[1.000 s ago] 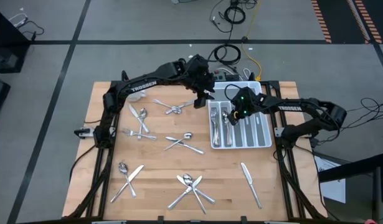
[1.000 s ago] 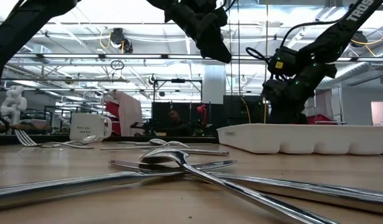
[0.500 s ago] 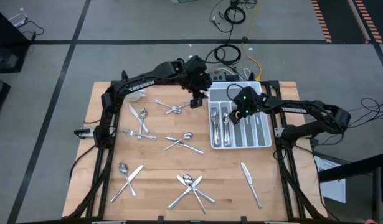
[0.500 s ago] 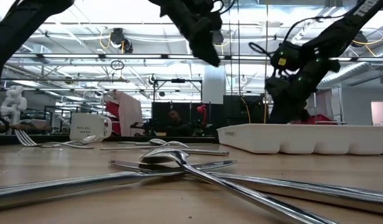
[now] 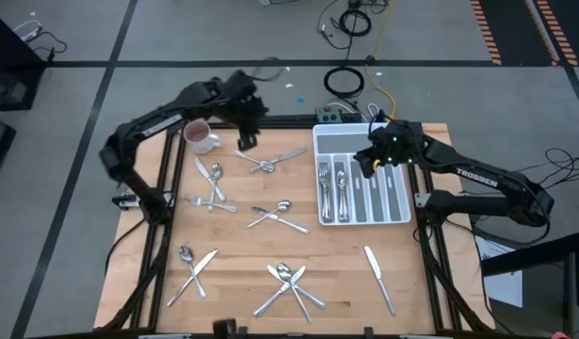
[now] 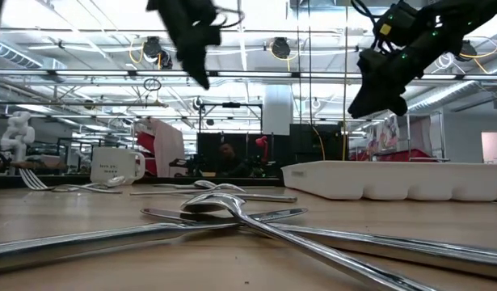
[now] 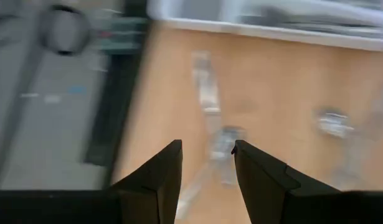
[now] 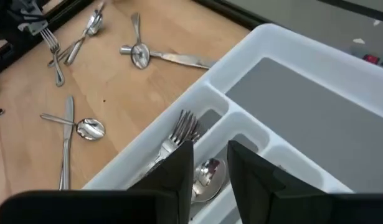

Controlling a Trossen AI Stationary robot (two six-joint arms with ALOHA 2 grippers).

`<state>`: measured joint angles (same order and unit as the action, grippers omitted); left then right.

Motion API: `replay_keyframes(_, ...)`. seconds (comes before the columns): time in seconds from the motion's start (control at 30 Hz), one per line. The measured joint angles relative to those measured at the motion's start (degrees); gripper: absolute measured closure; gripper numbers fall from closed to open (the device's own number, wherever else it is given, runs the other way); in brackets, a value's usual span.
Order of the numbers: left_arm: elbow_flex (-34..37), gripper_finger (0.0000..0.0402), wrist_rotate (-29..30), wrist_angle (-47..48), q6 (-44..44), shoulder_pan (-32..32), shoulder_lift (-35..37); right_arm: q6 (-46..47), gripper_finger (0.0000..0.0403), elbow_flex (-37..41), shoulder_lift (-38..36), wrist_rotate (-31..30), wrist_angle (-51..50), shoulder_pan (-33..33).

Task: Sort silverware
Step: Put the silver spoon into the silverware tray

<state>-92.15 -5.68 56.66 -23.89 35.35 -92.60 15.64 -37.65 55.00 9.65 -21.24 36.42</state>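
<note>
Silverware lies scattered in crossed pairs on the wooden table: near the far edge [image 5: 266, 163], at the left [image 5: 211, 179], in the middle [image 5: 276, 215] and along the near edge [image 5: 289, 282]. A single knife [image 5: 378, 278] lies near right. Forks and spoons [image 5: 332, 186] rest in the left compartments of the white tray [image 5: 362, 129]. My left gripper [image 5: 246, 137] [image 7: 207, 168] hovers open above the table's far edge, beside the white mug [image 5: 202, 138]. My right gripper [image 5: 369, 162] [image 8: 210, 167] hangs open and empty above the tray, just right of the spoons.
The tray [image 6: 393, 178] stands at the table's far right. The mug [image 6: 117, 166] sits at the far left corner. Cables and a power strip [image 5: 341, 111] lie on the floor past the far edge. Bare wood shows near the right edge [image 5: 336, 254].
My left gripper has swung quickly from the tray's far-left corner toward the table's left along the far edge, ending near the mug. My right gripper has lifted up out of the tray and drifted slightly right. The silverware has stayed put.
</note>
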Motion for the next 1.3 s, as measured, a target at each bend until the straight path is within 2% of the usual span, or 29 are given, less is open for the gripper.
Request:
replay_keyframes(0.13,13.9,0.0254,1.5,-17.0,-4.9,4.1,4.0,0.2,0.0312,0.0,0.1,0.2,-1.2,0.0)
replay_keyframes(0.2,17.7,0.0254,1.9,-23.1,-8.0,4.4,3.4,1.2,0.0312,0.0,0.4,0.3,-1.1,0.0)
replay_keyframes(0.3,20.0,0.0254,2.6,-26.8,-11.3,3.6,0.2,1.9,0.0312,0.0,1.1,0.4,-1.0,0.0)
replay_keyframes(0.5,20.4,0.0254,2.5,-23.8,-18.1,2.8,-7.4,2.8,0.0312,0.0,2.0,0.6,-1.0,0.0)
replay_keyframes(0.67,20.4,0.0254,-0.3,-18.8,-20.0,3.4,-12.1,3.2,0.0312,0.0,2.1,0.6,-1.1,0.0)
replay_keyframes(0.8,20.4,0.0254,-2.6,-14.9,-20.5,3.3,-13.5,3.2,0.0312,0.0,2.1,0.6,-1.3,0.0)
replay_keyframes(1.07,20.3,0.0254,-3.9,-16.5,-26.0,3.1,-14.3,3.2,0.0312,0.0,2.1,0.5,-1.3,0.0)
replay_keyframes(1.3,20.3,0.0254,-6.0,-16.9,-26.3,2.7,-17.4,3.2,0.0312,0.0,2.1,0.4,-1.3,0.0)
